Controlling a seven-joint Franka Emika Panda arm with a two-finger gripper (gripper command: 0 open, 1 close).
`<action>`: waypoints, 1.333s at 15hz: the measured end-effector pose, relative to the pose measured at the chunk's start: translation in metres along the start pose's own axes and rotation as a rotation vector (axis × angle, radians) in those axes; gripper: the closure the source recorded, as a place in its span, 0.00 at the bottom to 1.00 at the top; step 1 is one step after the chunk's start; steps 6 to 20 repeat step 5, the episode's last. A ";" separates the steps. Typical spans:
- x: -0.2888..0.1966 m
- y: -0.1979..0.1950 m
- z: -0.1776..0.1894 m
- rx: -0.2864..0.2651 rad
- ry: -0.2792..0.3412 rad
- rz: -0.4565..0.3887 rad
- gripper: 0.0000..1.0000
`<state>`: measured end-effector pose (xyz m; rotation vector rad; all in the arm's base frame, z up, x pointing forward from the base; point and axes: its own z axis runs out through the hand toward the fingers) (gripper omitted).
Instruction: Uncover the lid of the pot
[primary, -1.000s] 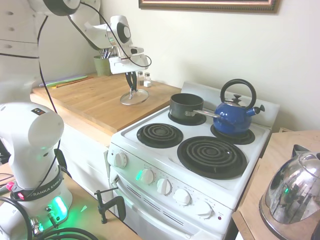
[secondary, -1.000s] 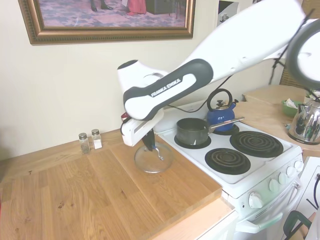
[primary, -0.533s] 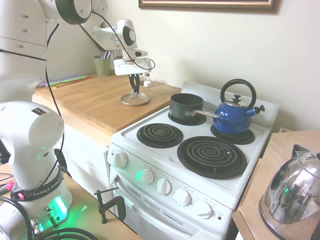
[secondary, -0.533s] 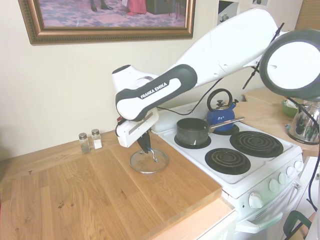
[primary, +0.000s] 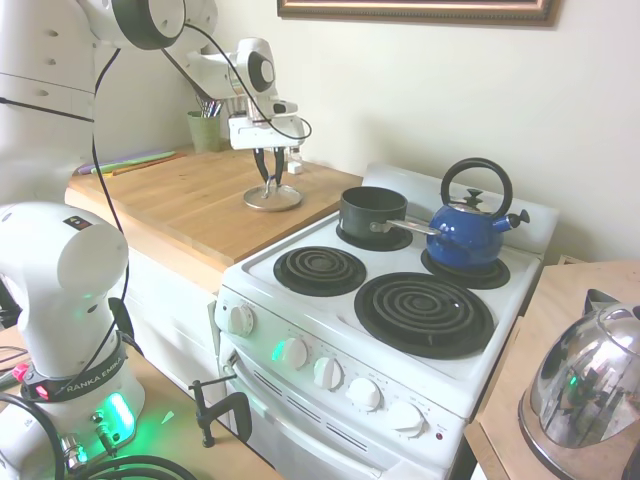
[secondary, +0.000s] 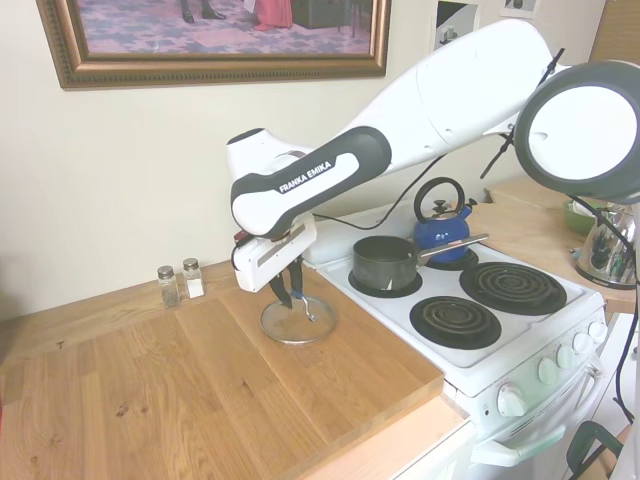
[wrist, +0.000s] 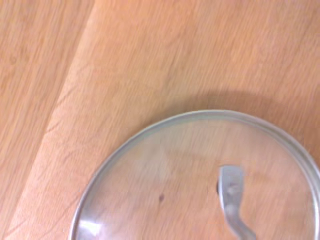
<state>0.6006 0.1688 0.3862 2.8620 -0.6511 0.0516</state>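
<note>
The white arm reaches over the wooden counter (secondary: 200, 390), its gripper (secondary: 288, 297) pointing down, fingers spread around the knob of the lid (secondary: 297, 322) lying flat there, beside the uncovered pot (secondary: 384, 264)

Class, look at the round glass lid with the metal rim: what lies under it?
The round glass lid with the metal rim lies flat on the wooden countertop. Wood grain shows through the glass in the wrist view; nothing else shows beneath it.
</note>
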 end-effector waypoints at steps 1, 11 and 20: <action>0.001 0.003 -0.005 0.009 0.003 -0.001 0.00; -0.002 0.027 -0.037 0.060 0.054 0.011 0.00; -0.002 0.027 -0.037 0.060 0.054 0.011 0.00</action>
